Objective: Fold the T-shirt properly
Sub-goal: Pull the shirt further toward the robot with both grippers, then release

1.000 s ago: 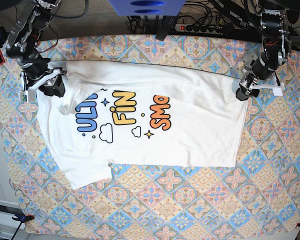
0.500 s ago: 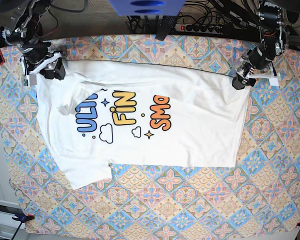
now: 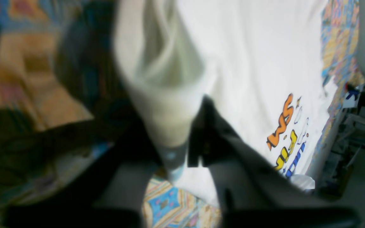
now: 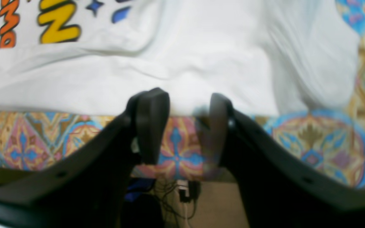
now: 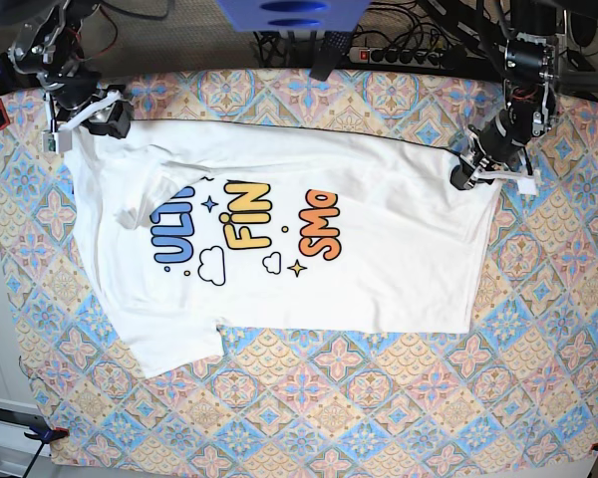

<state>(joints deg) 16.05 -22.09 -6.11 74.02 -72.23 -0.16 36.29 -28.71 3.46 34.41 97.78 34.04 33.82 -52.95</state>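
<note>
The T-shirt (image 5: 289, 244) is lying print side up across the middle of the table (image 5: 309, 418), its long axis running side to side in the base view, with the hem toward that view's right and the neck and sleeves toward its left, so the lettering is reading sideways. Nearest the camera, the lower sleeve (image 5: 174, 349) is sticking out flat toward the front edge. Further back, over the last second both arms have been moving along the far edge of the cloth. The left gripper (image 5: 470, 171) has been sliding inward from the hem corner, and its jaws are clenched on a bunched fold of T-shirt in the left wrist view (image 3: 160, 104). The right gripper (image 5: 102, 118) has been pulling away toward the far left corner; in the right wrist view its jaws are standing apart with the edge of the T-shirt (image 4: 188, 107) just beyond them and nothing between. This suggests the far edge is being stretched straight, but only one corner is held, so the fold itself is not yet begun.
</note>
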